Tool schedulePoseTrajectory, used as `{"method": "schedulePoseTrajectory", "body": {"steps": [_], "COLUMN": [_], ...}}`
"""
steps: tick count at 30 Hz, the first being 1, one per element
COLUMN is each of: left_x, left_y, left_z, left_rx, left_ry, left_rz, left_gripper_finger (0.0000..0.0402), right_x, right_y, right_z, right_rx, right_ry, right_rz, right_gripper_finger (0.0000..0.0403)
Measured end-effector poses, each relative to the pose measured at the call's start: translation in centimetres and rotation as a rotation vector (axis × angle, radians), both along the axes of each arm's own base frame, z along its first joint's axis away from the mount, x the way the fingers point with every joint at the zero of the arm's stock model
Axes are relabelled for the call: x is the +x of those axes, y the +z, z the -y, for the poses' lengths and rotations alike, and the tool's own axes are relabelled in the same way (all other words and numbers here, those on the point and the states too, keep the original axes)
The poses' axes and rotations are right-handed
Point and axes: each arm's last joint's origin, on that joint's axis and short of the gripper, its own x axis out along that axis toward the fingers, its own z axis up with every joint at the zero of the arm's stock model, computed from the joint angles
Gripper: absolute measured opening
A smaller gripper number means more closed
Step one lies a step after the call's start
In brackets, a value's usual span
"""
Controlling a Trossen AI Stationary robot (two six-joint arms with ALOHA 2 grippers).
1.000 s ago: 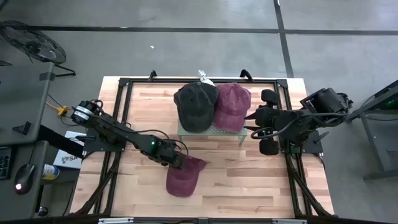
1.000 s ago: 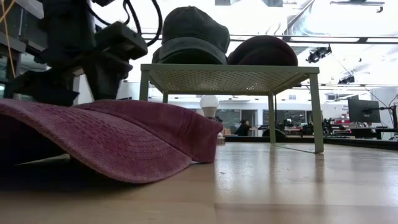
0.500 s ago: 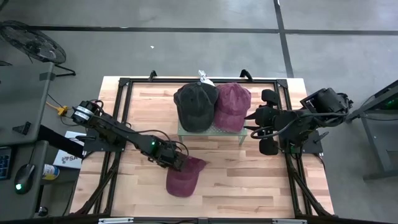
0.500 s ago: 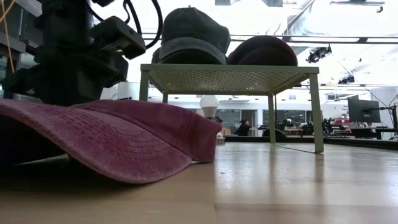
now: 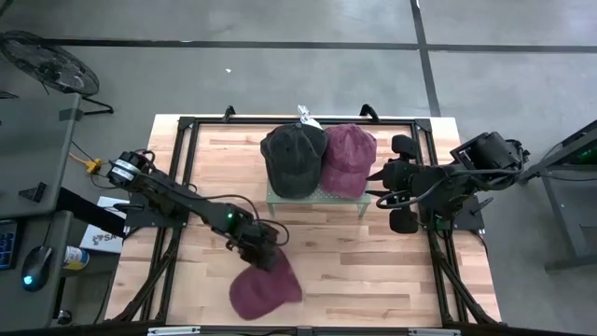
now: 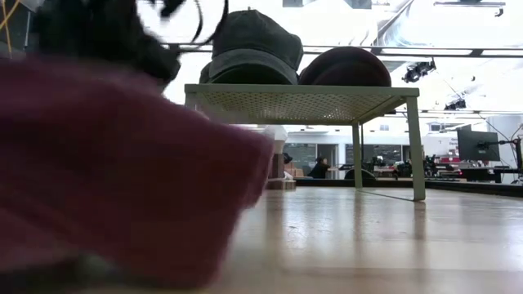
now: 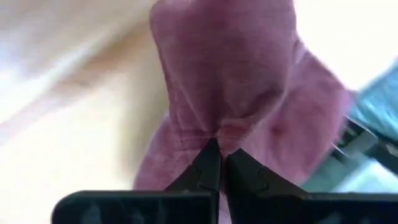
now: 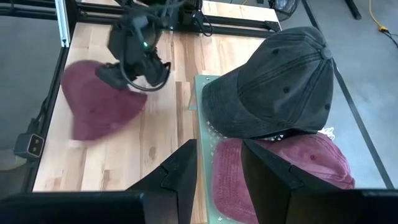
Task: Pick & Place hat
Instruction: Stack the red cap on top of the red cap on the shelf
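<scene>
The loose maroon fabric cap (image 5: 264,289) is swinging over the front of the wooden worktop (image 5: 373,271), its cloth bunching where the left claw (image 7: 219,163) is clenching a fold, probably to carry it. Behind it, a dark grey cap (image 5: 293,159) and another maroon cap (image 5: 349,157) are resting on a pale green mesh shelf (image 6: 302,102). The right claw (image 8: 217,168) is waiting beside that shelf, part open and grasping nothing.

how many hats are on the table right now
3: a dark hat and a maroon hat side by side on the green rack, another maroon hat pinched by the left tool.
</scene>
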Motion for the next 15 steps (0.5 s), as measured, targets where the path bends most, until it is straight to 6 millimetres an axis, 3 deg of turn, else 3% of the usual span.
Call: {"method": "schedulePoseTrajectory", "body": {"steps": [4,9,15], "left_x": [1.4,2.8,2.8], "left_y": [2.9,7.9,13.9], "left_z": [0.7,1.3,1.1], "left_rx": [-0.036,-0.044,0.066], "left_ry": [-0.085,-0.189,-0.245], "left_rz": [0.113,0.268,0.343], "left_gripper_finger": [0.0003,0.0002,0.0001], "right_x": [0.0,0.0,0.0], "right_y": [0.0,0.0,0.0], "right_z": [0.0,0.0,0.0], "right_rx": [-0.003,-0.013,-0.004], "right_ry": [0.004,0.013,0.016], "right_rz": [-0.001,-0.003,-0.006], "right_gripper_finger": [0.0119,0.0119,0.0119]}}
